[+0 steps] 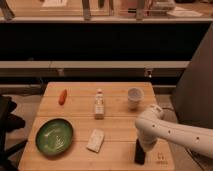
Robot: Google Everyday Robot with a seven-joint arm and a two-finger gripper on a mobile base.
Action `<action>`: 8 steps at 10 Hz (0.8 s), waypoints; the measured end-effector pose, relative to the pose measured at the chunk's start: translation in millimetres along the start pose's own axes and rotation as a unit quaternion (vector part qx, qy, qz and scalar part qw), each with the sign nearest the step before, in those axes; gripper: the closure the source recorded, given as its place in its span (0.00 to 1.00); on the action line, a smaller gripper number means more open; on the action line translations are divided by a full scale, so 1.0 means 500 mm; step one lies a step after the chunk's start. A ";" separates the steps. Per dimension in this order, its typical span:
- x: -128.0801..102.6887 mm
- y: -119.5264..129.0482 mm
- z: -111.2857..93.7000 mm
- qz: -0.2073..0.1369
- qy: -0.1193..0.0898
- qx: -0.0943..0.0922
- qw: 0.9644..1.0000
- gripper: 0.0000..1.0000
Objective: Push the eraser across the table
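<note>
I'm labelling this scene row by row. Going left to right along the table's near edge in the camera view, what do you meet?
Green plate → pale rectangular block → black eraser, with the claw directly above it, near the right front corner of the table.

The light wooden plank bench (120, 131) bears a small black rectangular eraser (140, 156) beneath the white robot arm's (172, 132) gripper (142, 145) at its near right, a round green bowl (54, 136), a small orange carrot-like piece (62, 96) and a white cup (134, 96).
</note>
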 end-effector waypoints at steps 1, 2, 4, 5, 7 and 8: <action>-0.006 -0.006 0.003 -0.007 0.000 -0.002 1.000 1.00; -0.015 -0.014 0.005 -0.015 -0.001 -0.004 1.000 1.00; -0.013 -0.013 -0.002 -0.013 -0.002 -0.003 1.000 1.00; -0.014 -0.013 -0.002 -0.015 -0.001 -0.004 1.000 1.00; -0.028 -0.024 0.002 -0.028 -0.002 -0.007 1.000 1.00; -0.029 -0.025 -0.003 -0.028 -0.002 -0.006 1.000 1.00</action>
